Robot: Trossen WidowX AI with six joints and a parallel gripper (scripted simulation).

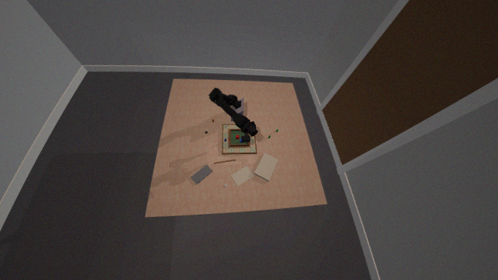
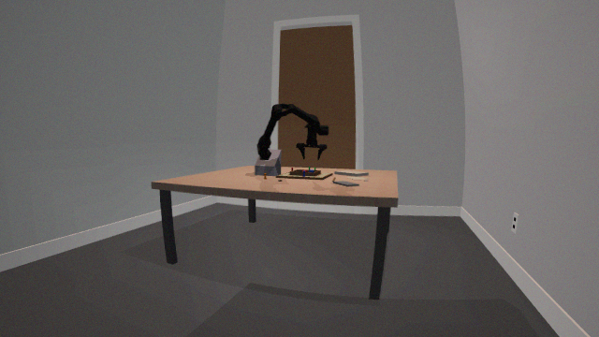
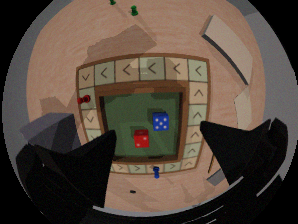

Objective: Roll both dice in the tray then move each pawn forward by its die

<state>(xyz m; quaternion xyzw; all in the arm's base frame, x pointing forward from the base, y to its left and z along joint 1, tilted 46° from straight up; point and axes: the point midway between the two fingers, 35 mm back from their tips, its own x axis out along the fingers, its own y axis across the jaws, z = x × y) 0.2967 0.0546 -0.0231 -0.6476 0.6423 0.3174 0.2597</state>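
My gripper (image 2: 312, 158) (image 3: 160, 130) is wide open and empty above the tray (image 3: 183, 107). The red die (image 1: 237, 137) (image 3: 141, 139) and the blue die (image 1: 241, 140) (image 3: 160, 121) are inside the tray, apart. In the wrist view the red die's large visible face shows two pips and the blue die's shows five; whether they are at rest is unclear. The red pawn (image 3: 84, 99) (image 2: 292, 168) is on the wrist view's left column, just below the corner square. The blue pawn (image 1: 225, 139) (image 2: 303, 174) (image 3: 156, 172) is on its bottom row. Arrows run down the left column, then right along the bottom.
Two green pawns (image 1: 269, 137) (image 3: 134, 10) stand beyond the board. A thick pale book (image 1: 266, 167) (image 3: 230, 47), paper (image 1: 242, 176), a pencil (image 1: 225, 161) and a grey slab (image 1: 201, 174) lie around it. A grey wedge block (image 2: 268, 168), an orange piece (image 1: 212, 120) and a small black piece (image 1: 206, 132) are nearby.
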